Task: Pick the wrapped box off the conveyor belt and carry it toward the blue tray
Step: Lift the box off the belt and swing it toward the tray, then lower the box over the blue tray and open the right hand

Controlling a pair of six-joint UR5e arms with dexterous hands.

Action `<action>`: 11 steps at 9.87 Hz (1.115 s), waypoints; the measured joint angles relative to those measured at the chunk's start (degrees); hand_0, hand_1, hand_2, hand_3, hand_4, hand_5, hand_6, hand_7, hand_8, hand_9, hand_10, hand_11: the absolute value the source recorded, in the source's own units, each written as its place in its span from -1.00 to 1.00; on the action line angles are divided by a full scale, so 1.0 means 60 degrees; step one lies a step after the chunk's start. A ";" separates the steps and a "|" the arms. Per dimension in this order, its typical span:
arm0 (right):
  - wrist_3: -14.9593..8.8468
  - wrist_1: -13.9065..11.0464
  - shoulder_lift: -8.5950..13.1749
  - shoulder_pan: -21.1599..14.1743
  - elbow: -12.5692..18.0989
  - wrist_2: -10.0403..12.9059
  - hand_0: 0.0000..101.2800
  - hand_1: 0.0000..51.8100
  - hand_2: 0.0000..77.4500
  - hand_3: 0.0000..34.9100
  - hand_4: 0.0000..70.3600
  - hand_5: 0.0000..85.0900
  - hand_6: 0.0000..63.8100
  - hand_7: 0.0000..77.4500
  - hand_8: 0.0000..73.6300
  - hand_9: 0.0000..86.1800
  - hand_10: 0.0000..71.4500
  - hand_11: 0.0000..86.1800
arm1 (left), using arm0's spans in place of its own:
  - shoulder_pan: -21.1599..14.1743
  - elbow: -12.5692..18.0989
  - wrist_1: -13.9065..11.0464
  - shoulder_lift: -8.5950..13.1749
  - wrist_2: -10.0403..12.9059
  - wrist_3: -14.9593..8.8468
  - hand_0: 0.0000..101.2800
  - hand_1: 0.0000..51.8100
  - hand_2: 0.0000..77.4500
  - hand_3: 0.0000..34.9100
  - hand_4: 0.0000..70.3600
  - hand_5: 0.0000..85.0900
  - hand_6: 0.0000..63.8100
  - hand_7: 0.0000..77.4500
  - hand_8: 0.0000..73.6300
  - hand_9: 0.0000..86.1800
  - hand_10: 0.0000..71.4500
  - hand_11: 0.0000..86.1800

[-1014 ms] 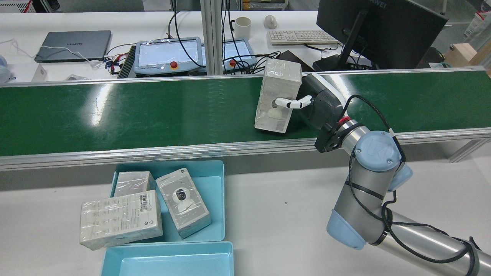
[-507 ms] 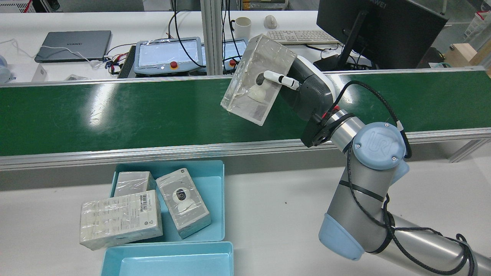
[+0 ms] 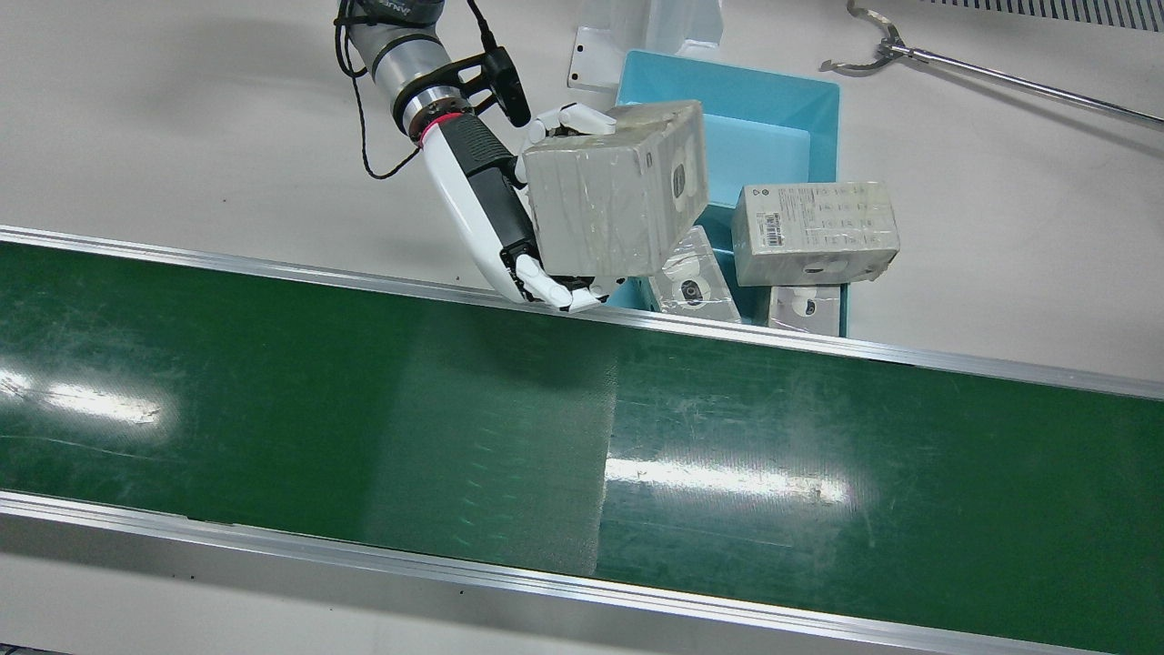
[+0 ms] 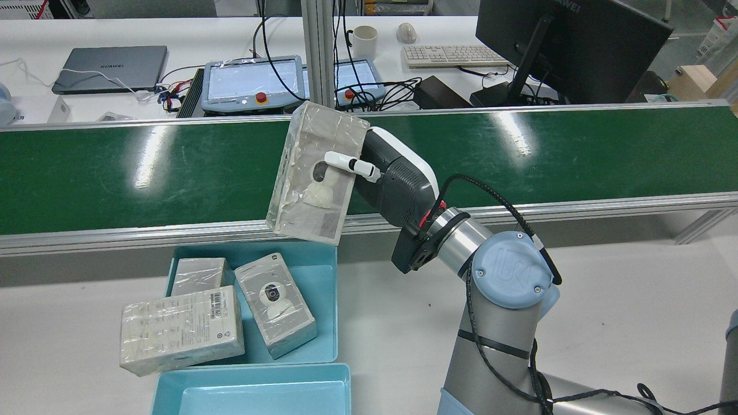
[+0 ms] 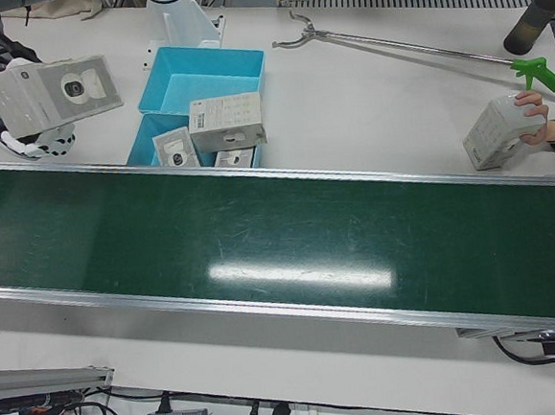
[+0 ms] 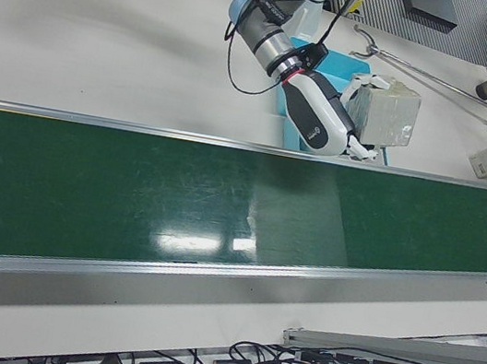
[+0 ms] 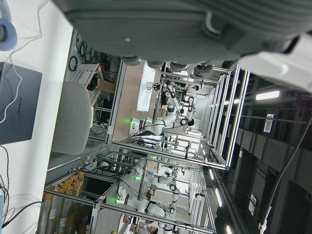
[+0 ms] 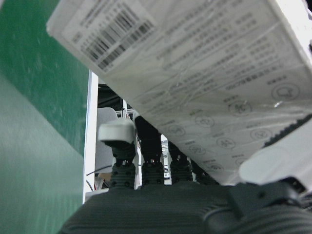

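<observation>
My right hand (image 4: 369,167) is clamped on the wrapped box (image 4: 317,173); I should keep the grip firm, carrying it level toward the blue tray (image 4: 323,271).

A closed grey laptop (image 4: 110,68) is lying on the far tabletop (image 4: 190,34), with two teach pendants (image 4: 255,82) sitting side by side near the middle. A white mug (image 4: 364,40), a computer mouse (image 4: 406,32) and a keyboard (image 4: 452,56) are resting further along, just beside a dark monitor (image 4: 571,43). In the left-front view, a long grabber tool (image 5: 419,47) with a green handle is lying across the tabletop beside the blue trays, and a person's hand (image 5: 537,118) is holding another wrapped carton (image 5: 499,132).
</observation>
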 joint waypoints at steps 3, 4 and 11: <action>-0.0101 -0.0045 0.0219 -0.0545 -0.0251 -0.0074 -0.10 -0.98 0.14 -1.00 -0.55 0.36 0.32 -0.01 0.42 0.43 0.22 0.49 | 0.0000 -0.0001 0.0000 0.0000 0.0000 0.0000 -1.00 -1.00 -0.99 -1.00 -1.00 -0.97 -0.98 -0.99 -0.99 -1.00 -0.98 -0.99; -0.0105 -0.0041 0.0309 -0.0641 -0.0314 -0.0102 -0.09 -0.98 0.14 -1.00 -0.55 0.36 0.32 -0.01 0.30 0.39 -0.04 0.24 | 0.0000 0.0000 0.0000 0.0000 0.0000 0.0000 -1.00 -1.00 -0.97 -1.00 -1.00 -0.97 -0.98 -0.99 -0.99 -0.99 -0.98 -0.99; -0.0046 -0.0061 0.0847 -0.0726 -0.0774 -0.0660 -0.03 -0.68 -0.94 -0.60 -0.71 -0.54 -0.25 -0.32 -1.00 -0.96 -1.00 -0.97 | 0.0000 0.0000 0.0000 0.0000 0.0000 0.0000 -1.00 -1.00 -0.99 -1.00 -1.00 -0.97 -0.98 -0.99 -0.99 -1.00 -0.98 -0.99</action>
